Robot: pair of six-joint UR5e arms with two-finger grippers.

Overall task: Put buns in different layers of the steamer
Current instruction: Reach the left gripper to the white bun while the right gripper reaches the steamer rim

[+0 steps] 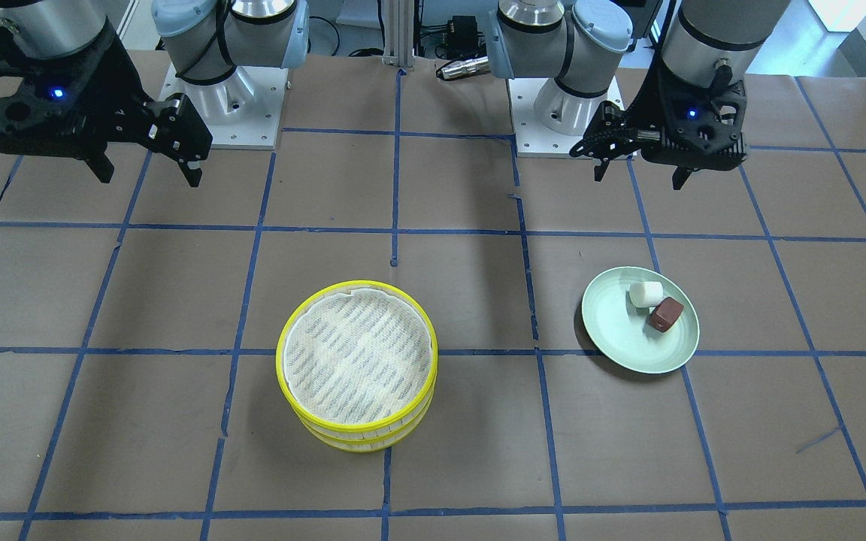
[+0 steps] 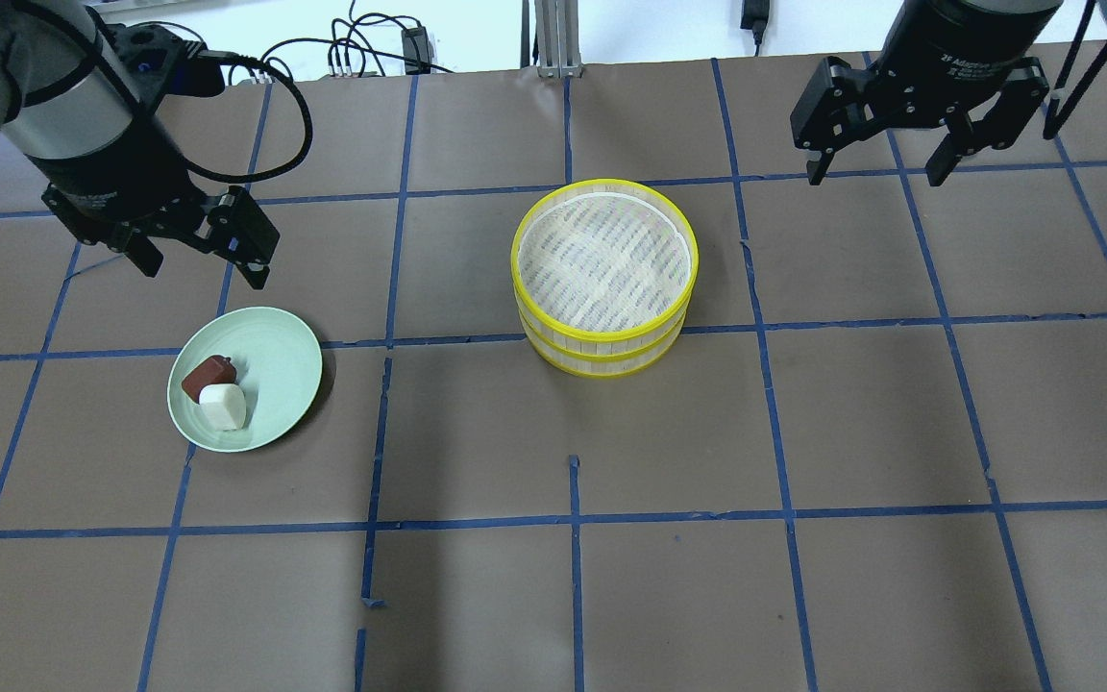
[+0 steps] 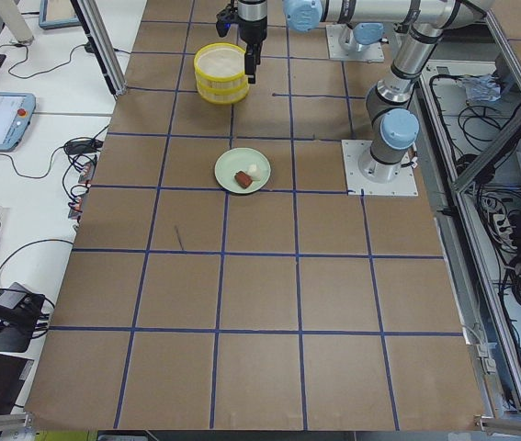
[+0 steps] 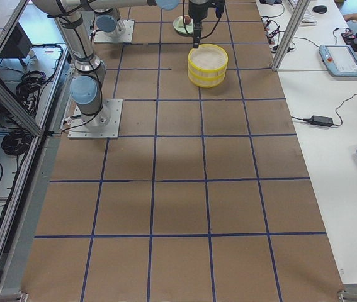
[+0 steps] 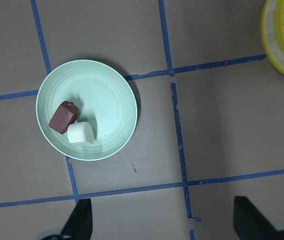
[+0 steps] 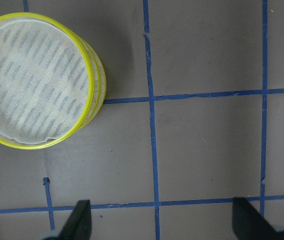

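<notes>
A white bun [image 1: 646, 294] and a reddish-brown bun [image 1: 666, 313] lie touching on a pale green plate [image 1: 621, 334]. The two yellow-rimmed steamer layers [image 1: 358, 437] are stacked, and the top liner is bare. My left gripper [image 1: 640, 179] is open and empty, raised behind the plate. In the overhead view it [image 2: 203, 276] hangs just beyond the plate [image 2: 275, 360], and its wrist view shows both buns [image 5: 80, 133] [image 5: 63, 117]. My right gripper [image 2: 875, 178] is open and empty, raised off to the steamer's [image 2: 602, 338] right.
The table is brown paper crossed by a blue tape grid [image 2: 573, 519]. The arm bases [image 1: 222, 105] stand at the robot's edge. The plate and steamer sit about two grid squares apart.
</notes>
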